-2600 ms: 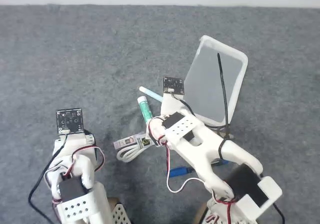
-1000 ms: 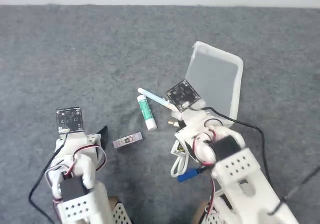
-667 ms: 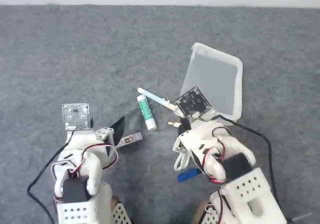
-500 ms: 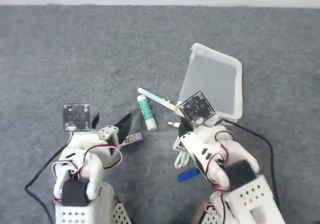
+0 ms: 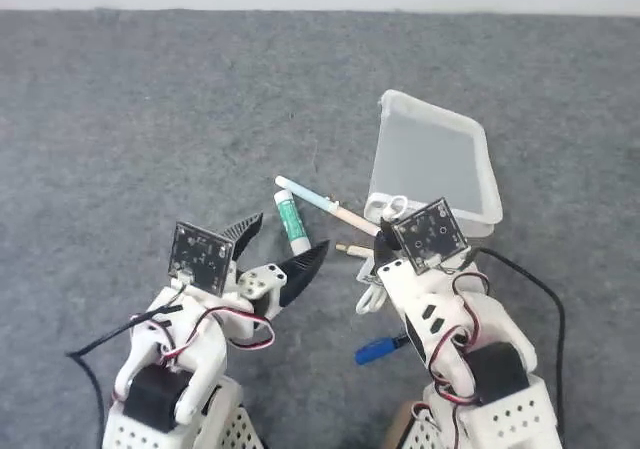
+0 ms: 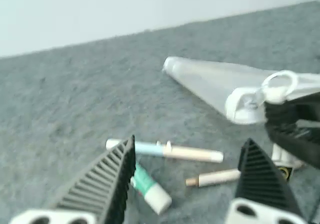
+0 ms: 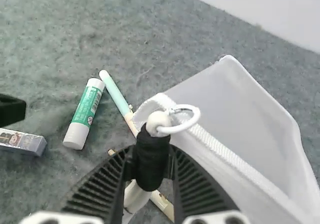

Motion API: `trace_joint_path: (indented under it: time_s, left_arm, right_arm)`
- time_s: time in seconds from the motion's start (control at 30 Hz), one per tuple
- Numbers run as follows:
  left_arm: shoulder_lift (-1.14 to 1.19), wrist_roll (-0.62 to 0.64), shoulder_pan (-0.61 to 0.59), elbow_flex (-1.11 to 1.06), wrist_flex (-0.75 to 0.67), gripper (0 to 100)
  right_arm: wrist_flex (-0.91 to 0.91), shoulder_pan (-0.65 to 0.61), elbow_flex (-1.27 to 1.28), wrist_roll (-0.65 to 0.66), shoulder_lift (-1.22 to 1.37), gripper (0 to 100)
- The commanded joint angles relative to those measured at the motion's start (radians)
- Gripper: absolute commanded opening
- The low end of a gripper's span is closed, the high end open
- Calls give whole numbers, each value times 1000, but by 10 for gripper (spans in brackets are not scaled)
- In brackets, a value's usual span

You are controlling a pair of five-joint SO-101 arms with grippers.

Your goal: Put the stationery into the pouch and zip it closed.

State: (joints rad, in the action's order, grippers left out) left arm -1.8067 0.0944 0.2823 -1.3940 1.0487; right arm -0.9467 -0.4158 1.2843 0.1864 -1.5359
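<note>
Three loose pieces, a pen (image 5: pixel 318 199), a glue stick (image 5: pixel 293 227) and a short pencil stub (image 5: pixel 352 250), lie on the grey mat just left of the translucent pouch (image 5: pixel 435 159). The pouch's near-left corner appears lifted by my right gripper (image 7: pixel 149 156), which is pinched on the dark tab under the zip ring (image 7: pixel 182 116). My left gripper (image 5: pixel 292 234) hangs spread wide over the glue stick's near end. Judgement: bring it to the pouch's raised corner by the ring, close squarely, and hold the right grip steady so the pouch mouth faces the incoming gripper.
</note>
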Motion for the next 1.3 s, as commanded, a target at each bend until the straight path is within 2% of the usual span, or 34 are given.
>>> trace_joint_path:
  time_s: [0.0, 0.1, 0.33, 0.5, 0.7, 1.0, 1.17, 1.27]
  left_arm:
    - [-12, -12, 44, 48, -55, 313]
    - [-12, -12, 100, 12, -80, 312]
    - [-12, -11, 118, -125, -278, 311]
    - [-12, 41, 120, -125, -288, 311]
    - [-12, 43, 160, -130, -287, 311]
    - [-12, 43, 155, -140, -288, 311]
    - [-12, 43, 155, -143, -288, 311]
    - [-11, 41, 155, -177, -328, 311]
  right_arm:
    - [-18, 13, -14, 11, -51, 6]
    - [-45, 8, -15, 12, -87, 6]
    - [-111, -21, -14, 14, -194, 6]
    - [-171, -76, -14, 34, -268, 6]
    - [-200, -122, -15, 55, -280, 6]
    - [-214, -125, -23, 55, -280, 6]
    - [-236, -173, -37, 55, -280, 6]
    - [-236, -174, -37, 55, -282, 6]
